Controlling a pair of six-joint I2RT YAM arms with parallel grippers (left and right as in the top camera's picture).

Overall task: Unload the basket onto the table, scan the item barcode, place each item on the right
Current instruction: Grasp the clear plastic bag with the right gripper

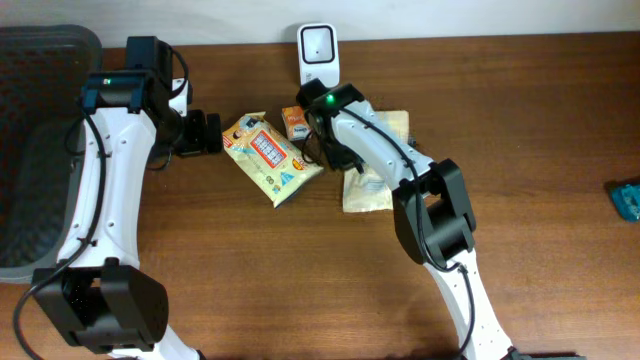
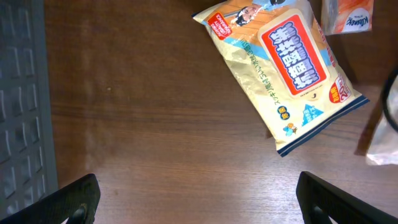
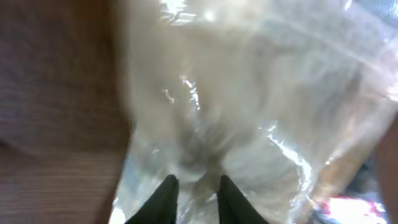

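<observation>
Left gripper (image 1: 212, 133) wide open, empty, just beside yellow snack bag (image 1: 270, 157). Right gripper (image 3: 194, 190) nearly closed, pinching clear bag (image 1: 365, 195) - it lies on the table right of the snack bag, below the scanner (image 1: 318, 52). Probably light, floppy, slippery film - best held by a bunched fold.

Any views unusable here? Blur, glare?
Right wrist: soft and blurred throughout, white glare streaks on the clear bag. Left wrist: sharp, print on the yellow snack pack crisp. Overhead: sharp, evenly lit, only soft shadows.
</observation>
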